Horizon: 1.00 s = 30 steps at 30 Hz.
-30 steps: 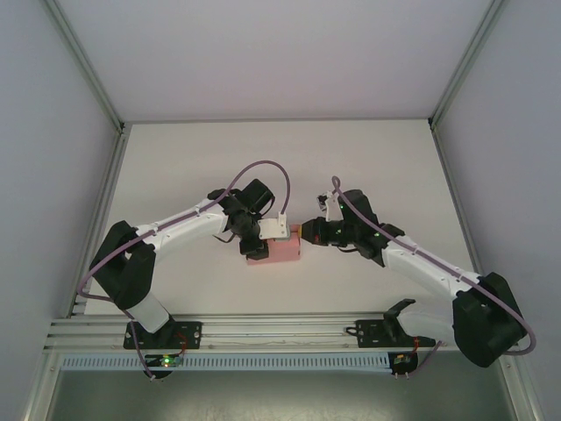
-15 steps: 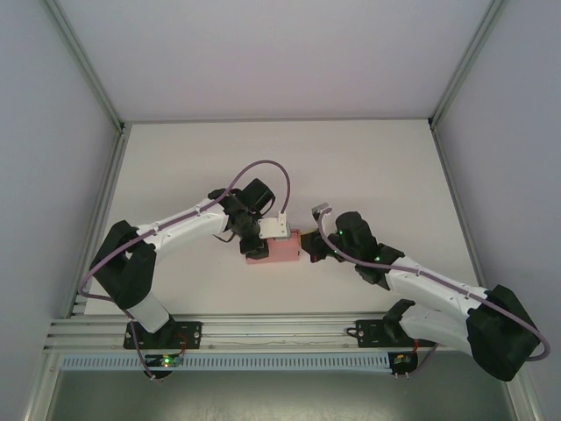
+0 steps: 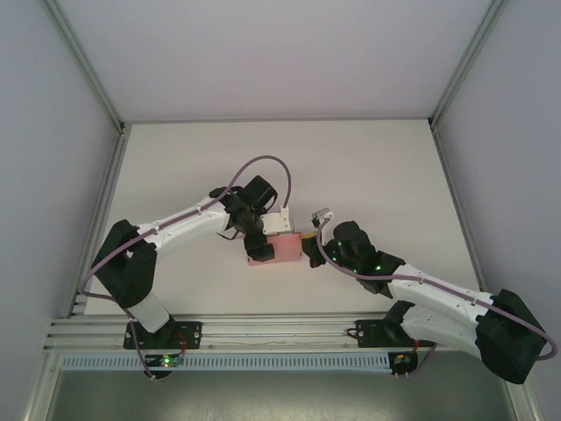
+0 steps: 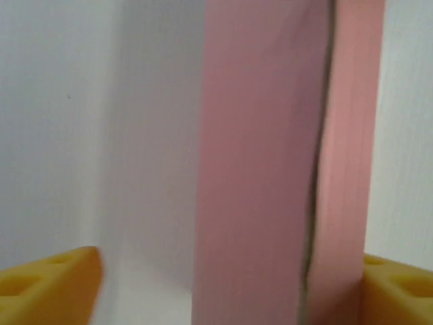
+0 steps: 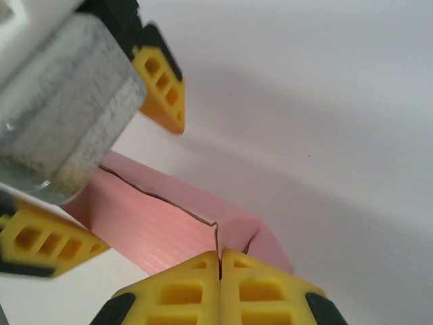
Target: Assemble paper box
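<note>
Pink thin-cardboard paper box (image 3: 280, 251) is lying on the white bench (image 3: 377, 167). Left hand (image 3: 263, 244) is letting go, its fingers now spreading wide around it. Right hand (image 5: 220, 288), shut tight and empty, is pushing its end.

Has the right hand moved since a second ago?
Yes. The right hand has slid nearer the front rail, along the paper box's right end.

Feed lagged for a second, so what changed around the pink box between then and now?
The left gripper opened its jaws and let go of the box, which it now straddles. The right arm swung lower toward the near edge. The box stayed put; the right gripper stayed shut at its right end.
</note>
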Each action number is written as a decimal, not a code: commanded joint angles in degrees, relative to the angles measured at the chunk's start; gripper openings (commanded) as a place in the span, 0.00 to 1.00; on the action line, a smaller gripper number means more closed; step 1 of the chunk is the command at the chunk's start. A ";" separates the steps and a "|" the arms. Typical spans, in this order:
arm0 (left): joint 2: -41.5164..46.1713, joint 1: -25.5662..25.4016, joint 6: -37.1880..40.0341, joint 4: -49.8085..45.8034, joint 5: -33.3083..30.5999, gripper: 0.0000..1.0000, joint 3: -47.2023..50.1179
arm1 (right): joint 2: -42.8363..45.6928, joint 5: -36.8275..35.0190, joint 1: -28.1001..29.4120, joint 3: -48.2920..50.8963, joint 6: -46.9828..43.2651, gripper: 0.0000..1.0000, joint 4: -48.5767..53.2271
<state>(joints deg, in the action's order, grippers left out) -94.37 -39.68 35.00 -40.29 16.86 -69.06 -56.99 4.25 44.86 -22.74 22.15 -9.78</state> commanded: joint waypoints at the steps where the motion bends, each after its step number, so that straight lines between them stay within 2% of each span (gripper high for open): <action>1: 1.93 -0.29 -2.17 2.55 0.74 1.00 -2.52 | 0.21 -4.55 1.27 -1.07 3.29 0.00 5.99; 6: 4.61 -0.22 -6.51 4.79 -1.68 1.00 -2.68 | -0.53 -7.29 1.71 -2.16 7.49 0.00 7.14; 14: 11.78 -0.27 -11.63 6.76 -1.05 1.00 1.69 | -4.50 -11.00 3.76 -6.15 8.82 0.00 10.28; 17: 15.38 -0.28 -19.25 5.38 -7.31 1.00 2.87 | -5.09 -12.00 4.39 -7.30 9.33 0.00 11.08; 20: 18.76 -0.31 -30.65 -0.01 -16.23 1.00 3.81 | -5.80 -13.96 5.36 -8.47 9.58 0.00 13.03; 21: 20.23 -0.48 -33.92 -1.64 -17.40 1.00 4.74 | -6.05 -14.09 5.66 -8.87 9.66 0.00 13.53; 23: 23.76 -0.55 -36.80 -1.77 -18.37 0.97 8.87 | -6.70 -13.86 5.81 -9.09 10.08 0.00 13.81; 25: 26.41 -0.76 -38.21 -1.86 -18.80 0.85 11.74 | -7.66 -12.45 5.77 -9.59 9.76 0.00 14.14; 30: 25.35 -0.78 -36.68 -6.27 -22.02 0.71 11.66 | -8.89 -10.01 5.78 -11.92 9.05 0.00 17.04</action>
<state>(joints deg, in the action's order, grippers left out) -68.10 -39.79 0.62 -42.26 -1.54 -57.52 -64.93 -7.40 50.15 -33.63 31.20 1.41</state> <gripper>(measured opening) 0.727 0.051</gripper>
